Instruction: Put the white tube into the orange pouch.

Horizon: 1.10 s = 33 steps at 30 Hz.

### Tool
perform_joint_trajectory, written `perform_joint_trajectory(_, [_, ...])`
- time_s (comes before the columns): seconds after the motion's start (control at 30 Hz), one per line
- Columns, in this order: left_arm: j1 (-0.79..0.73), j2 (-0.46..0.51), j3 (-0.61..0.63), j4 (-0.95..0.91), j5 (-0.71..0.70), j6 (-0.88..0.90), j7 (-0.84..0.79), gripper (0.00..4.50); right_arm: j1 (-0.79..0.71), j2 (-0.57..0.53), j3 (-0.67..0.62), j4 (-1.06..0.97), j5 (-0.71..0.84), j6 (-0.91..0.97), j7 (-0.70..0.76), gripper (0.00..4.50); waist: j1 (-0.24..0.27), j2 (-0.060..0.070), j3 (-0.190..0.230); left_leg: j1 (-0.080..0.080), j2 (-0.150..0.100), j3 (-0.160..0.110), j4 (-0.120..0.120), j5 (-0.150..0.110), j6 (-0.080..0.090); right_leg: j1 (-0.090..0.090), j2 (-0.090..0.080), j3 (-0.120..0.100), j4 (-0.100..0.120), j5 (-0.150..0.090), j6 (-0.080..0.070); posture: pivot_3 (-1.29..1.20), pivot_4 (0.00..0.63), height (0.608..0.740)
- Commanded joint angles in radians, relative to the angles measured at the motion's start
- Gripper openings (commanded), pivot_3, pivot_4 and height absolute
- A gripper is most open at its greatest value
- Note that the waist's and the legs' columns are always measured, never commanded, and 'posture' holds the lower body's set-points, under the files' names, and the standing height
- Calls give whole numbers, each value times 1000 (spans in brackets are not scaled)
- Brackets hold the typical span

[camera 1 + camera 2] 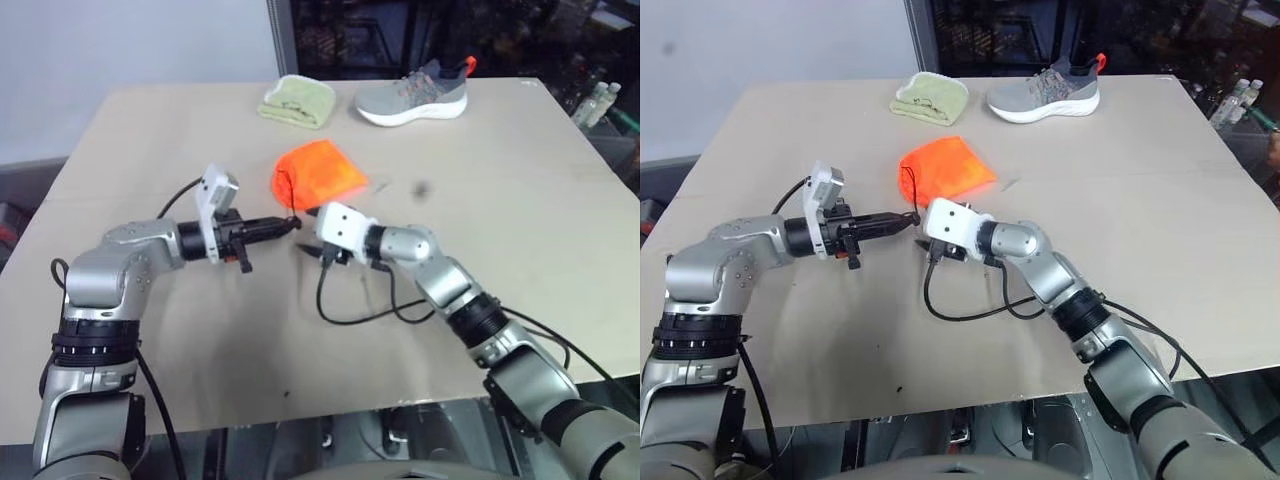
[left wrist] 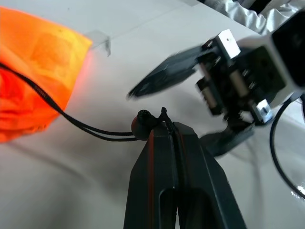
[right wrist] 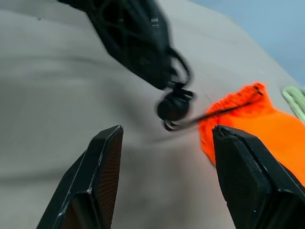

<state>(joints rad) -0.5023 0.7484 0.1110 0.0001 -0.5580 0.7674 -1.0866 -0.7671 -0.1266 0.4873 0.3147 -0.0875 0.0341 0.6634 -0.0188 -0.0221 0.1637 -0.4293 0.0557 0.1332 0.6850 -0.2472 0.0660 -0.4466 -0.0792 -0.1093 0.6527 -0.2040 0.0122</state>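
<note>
Tan tabletop [image 1: 520, 260]: orange pouch [image 1: 320, 172] mid-table; white tube I can't make out. My L gripper [image 1: 290, 224] clamped on pouch drawstring cord [image 2: 86, 126] at its toggle. R gripper [image 3: 164, 179] alongside, fingers apart, nothing between. Green cloth [image 1: 297, 100], grey sneaker [image 1: 415, 93] at far edge.

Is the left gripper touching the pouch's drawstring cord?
Touching. The left wrist view shows the left gripper with jaws shut on the dark drawstring cord just behind its toggle; the cord runs taut back to the orange pouch.
</note>
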Motion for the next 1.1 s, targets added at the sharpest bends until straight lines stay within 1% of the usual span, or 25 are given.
perform_joint_trajectory(0.03, [-5,22,40,-68,-42,26,12,67,-40,42,-28,27,-8,-57,-24,3035,0,0,0,0,0,0,0,0,0,0,0,0,0,0,0,0,150,740])
perform_joint_trajectory(0.1, [-1,25,44,-85,-52,37,18,67,-52,61,-43,57,-11,-69,-48,3035,-1,0,0,0,0,0,0,0,0,0,0,0,0,0,0,0,150,740])
perform_joint_trajectory(0.2, [0,26,47,-95,-62,47,33,67,-52,78,-63,66,1,-76,-44,3035,1,0,0,0,0,0,0,0,-1,0,0,0,0,0,0,0,150,740])
perform_joint_trajectory(0.67, [-14,26,40,-101,-85,59,69,67,-5,73,-103,-56,44,6,7,3035,0,0,0,0,0,0,0,0,-1,0,0,0,0,0,0,0,150,740])
perform_joint_trajectory(0.77, [-20,24,38,-102,-92,63,74,0,0,76,-104,-63,48,18,9,2205,0,0,0,0,0,0,0,0,-1,0,0,0,0,0,0,0,150,740])
perform_joint_trajectory(0.8, [-20,24,37,-103,-94,64,75,0,1,77,-104,-65,49,20,8,1703,0,0,0,0,0,0,0,0,-1,0,0,0,0,0,0,0,150,740])
perform_joint_trajectory(0.83, [-21,24,38,-106,-97,66,76,0,1,79,-103,-64,48,22,6,1292,0,0,0,0,0,0,0,0,-1,0,0,0,0,0,0,0,150,740])
perform_joint_trajectory(1.1, [-16,29,45,-128,-121,81,85,0,-4,81,-105,-46,37,25,-8,1292,0,0,0,0,0,0,0,0,-1,0,0,0,0,0,0,0,150,740])
